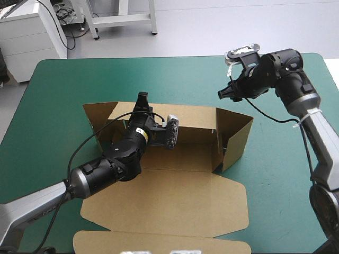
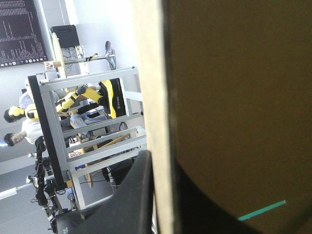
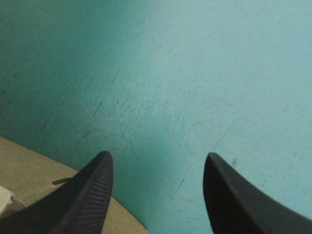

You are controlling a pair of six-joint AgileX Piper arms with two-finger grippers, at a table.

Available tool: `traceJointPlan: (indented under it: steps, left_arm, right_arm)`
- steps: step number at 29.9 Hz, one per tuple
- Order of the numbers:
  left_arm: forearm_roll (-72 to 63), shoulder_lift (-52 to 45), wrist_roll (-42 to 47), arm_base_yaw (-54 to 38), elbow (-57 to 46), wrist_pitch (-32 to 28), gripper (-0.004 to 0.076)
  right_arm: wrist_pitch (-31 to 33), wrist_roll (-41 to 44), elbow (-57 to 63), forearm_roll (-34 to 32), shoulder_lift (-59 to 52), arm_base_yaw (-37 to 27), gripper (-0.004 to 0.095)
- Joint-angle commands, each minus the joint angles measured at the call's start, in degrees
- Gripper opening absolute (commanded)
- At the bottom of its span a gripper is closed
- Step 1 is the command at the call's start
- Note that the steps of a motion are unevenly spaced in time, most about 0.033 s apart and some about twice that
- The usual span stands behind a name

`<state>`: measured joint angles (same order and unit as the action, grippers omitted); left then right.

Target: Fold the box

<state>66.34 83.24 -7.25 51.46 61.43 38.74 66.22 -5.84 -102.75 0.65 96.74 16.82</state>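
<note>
overhead view, left wrist against box (image 2: 234,97), right wrist near teal-green cover (image 3: 195,73)

Looks like a robotics lab or workshop: teal-green cover (image 1: 63,84) on a work table, a robot arm (image 1: 318,129) at either side, bare pale floor (image 1: 212,26) beyond, white cabinet (image 1: 26,39), white metal bench legs (image 1: 122,18), loose cables (image 1: 66,16), grey metal frame rack (image 2: 87,77).
</note>
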Motion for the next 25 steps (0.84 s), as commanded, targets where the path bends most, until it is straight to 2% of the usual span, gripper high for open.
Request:
traceJointPlan:
  steps: [1,4,8,20,25]
  left_arm:
    - [-4.2,-0.8,-0.3,-0.3,0.1,3.6,-0.0008]
    - [-4.2,-0.8,-0.3,-0.3,0.1,3.6,-0.0008]
    - [-4.2,-0.7,-0.5,-0.3,0.1,3.6,-0.0008]
    - [-4.1,-0.7,-0.6,-0.3,0.1,3.1,-0.0008]
    - [-4.0,-0.7,-1.4,-0.3,0.1,3.1,-0.0008]
  right_arm:
    - [0.5,-2.6,-1.9,2.4,-0.5,-0.2,0.0478]
    - [2.6,-4.2,-1.9,5.2,0.0,-0.2,0.0438]
    - [5.7,-5.1,-1.9,5.9,0.0,-0.2,0.0434]
    - [5.7,-6.5,8.4,6.6,-5.5,-0.1,0.0434]
    - [4.7,-6.4,13.4,9.1,-9.1,-0.1,0.0434]
